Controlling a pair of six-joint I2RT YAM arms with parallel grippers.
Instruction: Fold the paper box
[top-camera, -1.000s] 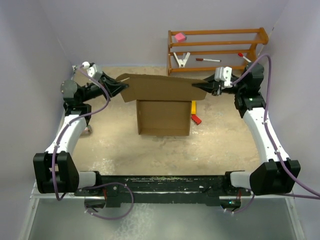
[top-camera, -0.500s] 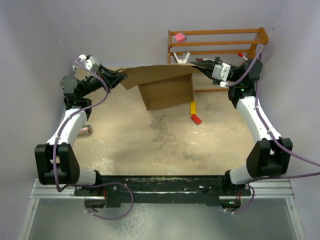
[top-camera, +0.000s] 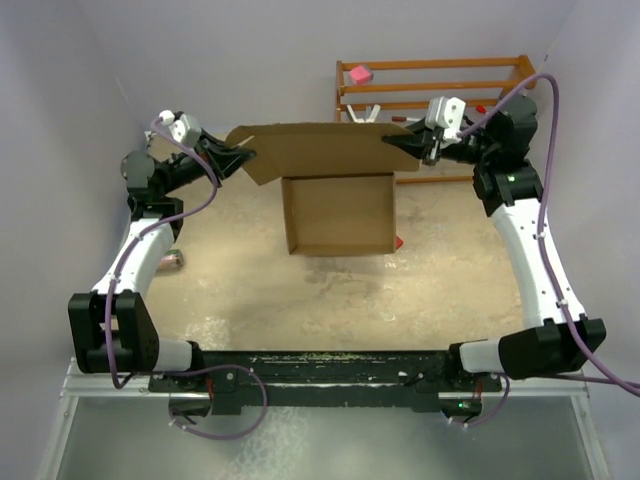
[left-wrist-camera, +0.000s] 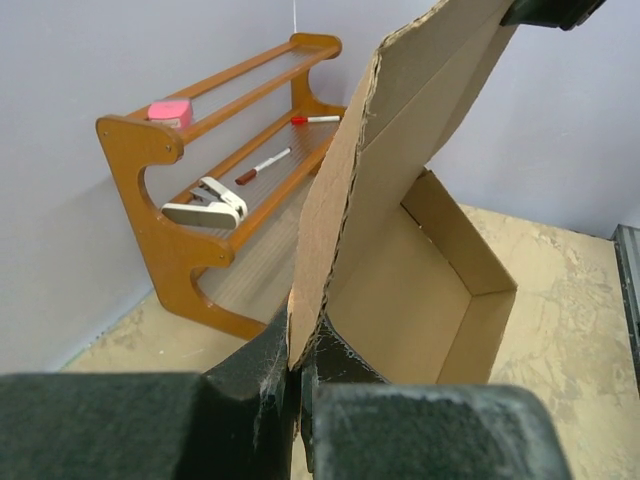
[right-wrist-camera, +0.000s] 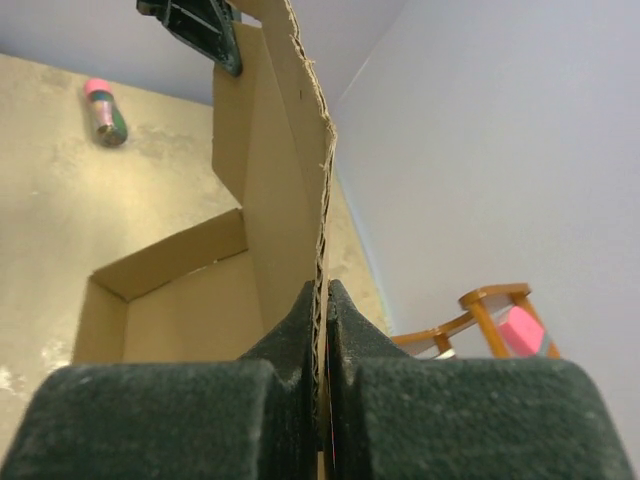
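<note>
The paper box (top-camera: 340, 215) is found in the upper centre of the overhead frame, its shallow tray already formed with the side walls stood up. The broad lid flap (top-camera: 320, 150) is held raised along the far edge, pinched at its left end by the left gripper (top-camera: 246, 158) and at its right end by the right gripper (top-camera: 398, 150) (both clamped tight on the cardboard edge). The lid, it is judged, remains to be swung over and tucked in.

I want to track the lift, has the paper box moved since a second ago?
Yes. The paper box has gone farther from the arm bases, toward the wooden rack, and slightly right; its top flap now overlaps the rack's lower left corner.
</note>
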